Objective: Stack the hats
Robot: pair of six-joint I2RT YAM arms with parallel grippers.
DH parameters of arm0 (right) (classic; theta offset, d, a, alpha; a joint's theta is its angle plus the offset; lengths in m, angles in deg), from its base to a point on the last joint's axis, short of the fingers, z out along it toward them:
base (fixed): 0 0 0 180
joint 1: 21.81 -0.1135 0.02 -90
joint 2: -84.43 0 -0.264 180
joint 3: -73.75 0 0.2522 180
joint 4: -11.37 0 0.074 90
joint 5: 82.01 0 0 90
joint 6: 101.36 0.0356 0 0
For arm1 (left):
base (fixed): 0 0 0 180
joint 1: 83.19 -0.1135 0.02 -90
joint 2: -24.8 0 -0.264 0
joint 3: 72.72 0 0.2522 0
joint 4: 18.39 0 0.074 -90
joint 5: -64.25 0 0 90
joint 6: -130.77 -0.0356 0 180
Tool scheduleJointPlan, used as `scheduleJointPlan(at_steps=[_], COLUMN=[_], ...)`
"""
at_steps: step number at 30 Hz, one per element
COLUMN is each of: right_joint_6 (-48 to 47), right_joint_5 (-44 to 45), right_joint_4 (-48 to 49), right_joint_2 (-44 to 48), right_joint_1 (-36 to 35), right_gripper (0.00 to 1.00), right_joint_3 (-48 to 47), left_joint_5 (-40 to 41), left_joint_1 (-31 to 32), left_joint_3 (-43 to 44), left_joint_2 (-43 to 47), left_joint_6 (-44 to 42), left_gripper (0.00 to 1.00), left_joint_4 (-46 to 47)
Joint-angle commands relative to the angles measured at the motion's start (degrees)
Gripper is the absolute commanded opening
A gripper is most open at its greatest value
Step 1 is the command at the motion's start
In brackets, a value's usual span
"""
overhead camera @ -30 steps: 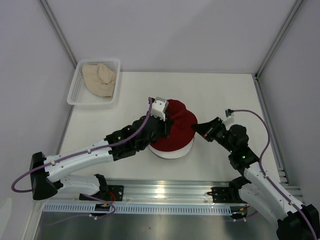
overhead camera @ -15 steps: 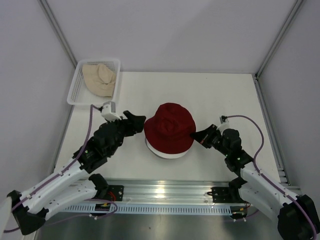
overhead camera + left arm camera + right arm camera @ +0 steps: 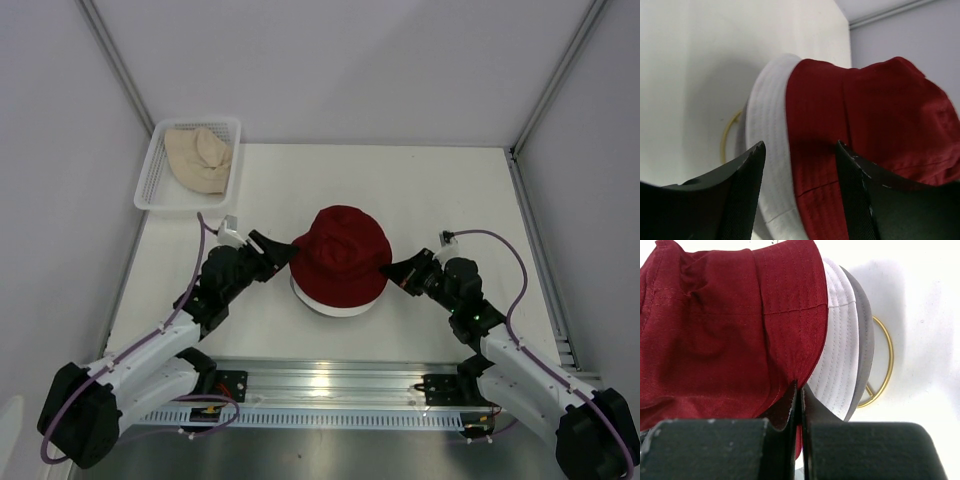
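The dark red hat [image 3: 340, 255] sits on top of the white hat [image 3: 335, 308] at the table's middle. The right wrist view shows the dark red hat [image 3: 735, 315], the white brim [image 3: 840, 340] and a grey brim [image 3: 866, 340] stacked. My right gripper [image 3: 395, 272] is shut on the dark red hat's right brim [image 3: 797, 387]. My left gripper [image 3: 285, 250] is open and empty just left of the stack, its jaws facing the red and white brims [image 3: 800, 150]. The beige hat [image 3: 198, 158] lies in the basket.
The white mesh basket [image 3: 150, 195] stands at the back left corner. A gold wire stand [image 3: 887, 360] shows under the stack, also in the left wrist view [image 3: 727, 135]. Frame posts rise at the back corners; a metal rail runs along the near edge.
My left arm has let go of the dark red hat and pulled back to the left, now open. The hat sits settled on the stack. The right gripper stays at the brim.
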Motion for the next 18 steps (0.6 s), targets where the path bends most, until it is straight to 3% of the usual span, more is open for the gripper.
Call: scheduleJointPlan(at_steps=[1, 4, 9, 11, 13, 14, 18], right_joint_6=[-2.3, -2.5, -2.4, -2.3, -2.3, -2.3, -2.4], right_joint_5=[1.6, 1.9, 2.0, 1.8, 1.6, 1.7, 2.1], right_joint_4=[0.0, 0.0, 0.4, 1.1, 1.5, 1.5, 1.0], right_joint_2=[-0.6, -1.1, -2.1, -2.5, -3.3, -3.6, -4.1], right_joint_1=[-0.2, -0.3, -0.3, -0.3, -0.3, -0.3, -0.3], right_gripper=[0.0, 0.0, 0.0, 0.0, 0.0, 0.0, 0.0], right_joint_3=[-1.0, -1.5, -1.4, -1.5, -1.6, -1.8, -2.0], left_joint_5=[-8.1, -10.6, -12.7, -13.0, -11.9, -11.1, -7.4], left_joint_1=[-1.0, -1.1, -1.1, -1.1, -1.1, -1.0, -1.1], left_joint_3=[0.2, -1.1, -1.1, -1.4, -1.4, -1.4, -1.2], left_joint_2=[-2.5, -5.0, -7.8, -8.6, -8.5, -8.4, -7.5], left_joint_6=[3.9, 5.6, 7.1, 7.4, 7.3, 7.1, 4.7], left_gripper=[0.61, 0.6, 0.59, 0.47, 0.24, 0.04, 0.01], left_joint_4=[12.8, 19.2, 22.0, 23.0, 22.5, 20.5, 14.3])
